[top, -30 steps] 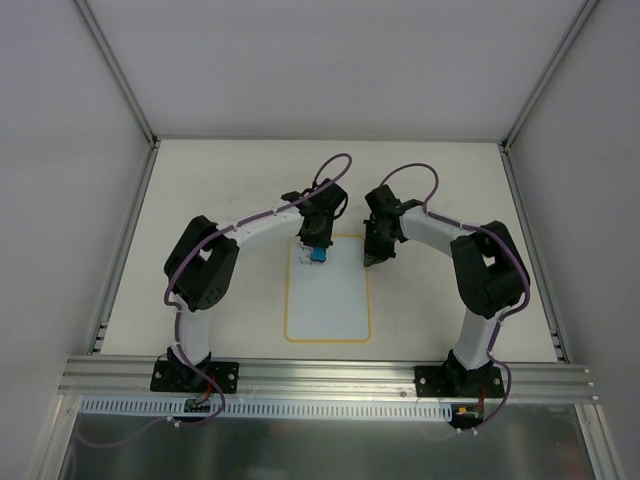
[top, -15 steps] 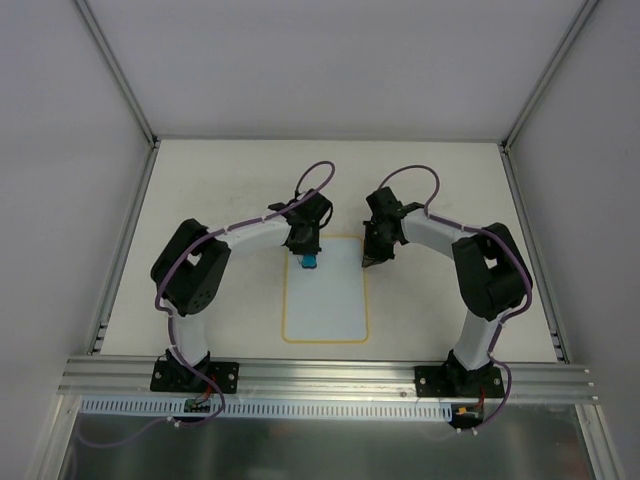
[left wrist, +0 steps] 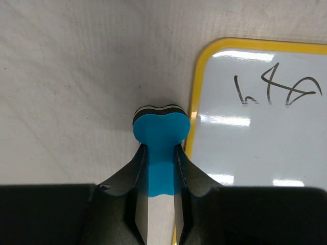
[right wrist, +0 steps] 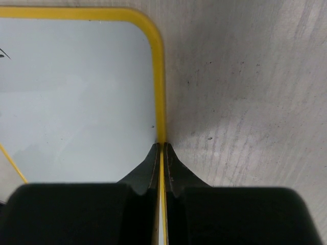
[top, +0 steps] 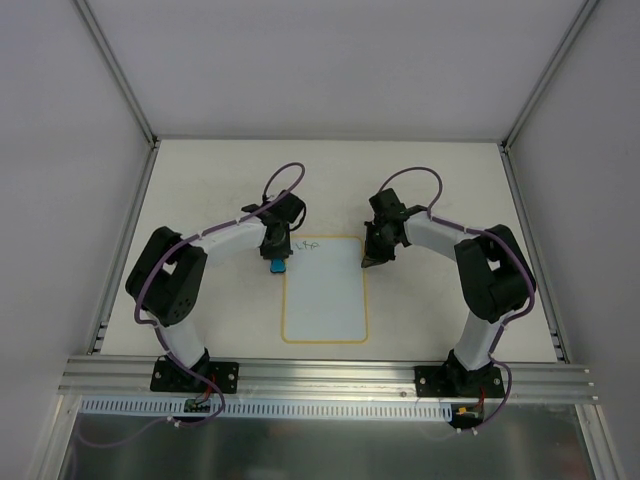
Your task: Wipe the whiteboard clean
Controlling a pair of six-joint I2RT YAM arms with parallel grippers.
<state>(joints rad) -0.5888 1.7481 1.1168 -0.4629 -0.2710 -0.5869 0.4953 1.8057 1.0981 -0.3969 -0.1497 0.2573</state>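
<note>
The whiteboard [top: 325, 295] lies flat mid-table, yellow-bordered, with dark scribbles [top: 307, 244] at its far left corner. My left gripper [top: 277, 262] is shut on the blue eraser [top: 277, 265], which sits on the tabletop just off the board's left edge. In the left wrist view the eraser [left wrist: 161, 130] is pinched in that gripper [left wrist: 161, 153], with the board [left wrist: 265, 153] and scribbles [left wrist: 278, 89] to its right. My right gripper [top: 368, 262] is shut, its tips on the board's right border. In the right wrist view it [right wrist: 161, 148] sits on the yellow border of the board [right wrist: 76, 92].
The off-white tabletop [top: 200, 180] is enclosed by grey walls at the left, right and back. An aluminium rail [top: 320, 375] carrying both arm bases runs along the near edge.
My left gripper has slid left with the eraser, from the board's top left corner onto the tabletop, uncovering the scribbles. The right gripper has stayed on the right border.
</note>
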